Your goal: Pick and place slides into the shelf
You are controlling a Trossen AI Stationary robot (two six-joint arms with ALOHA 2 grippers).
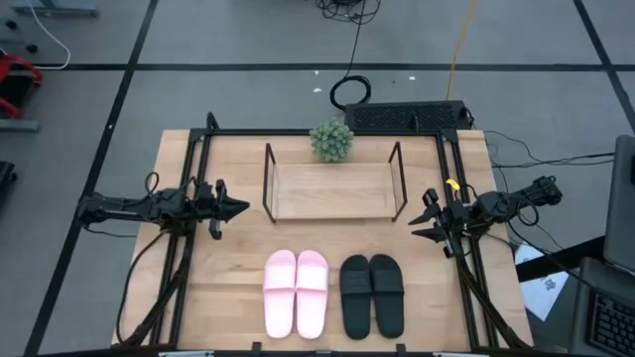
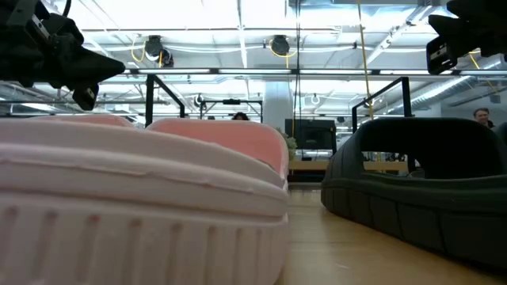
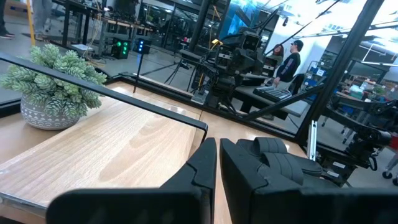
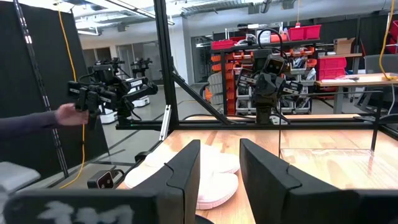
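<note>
Pale wooden tabletop takes up the lower middle of the high view, with a low shelf of light board and thin dark metal end frames at its middle. Nothing lies on the shelf board. A small potted succulent stands just behind the shelf, touching its back edge as far as the view shows. In front of the shelf, near the table's front edge, the pink slides lie side by side, toes pointing toward the shelf. The black slides lie just beside them on the right, also paired and facing the shelf.

Off the shelf's left end, the left gripper hovers with its fingers nearly together, a thin slit between them, gripping nothing. Off the shelf's right end, the right gripper hovers with its fingers spread apart and nothing between them.
</note>
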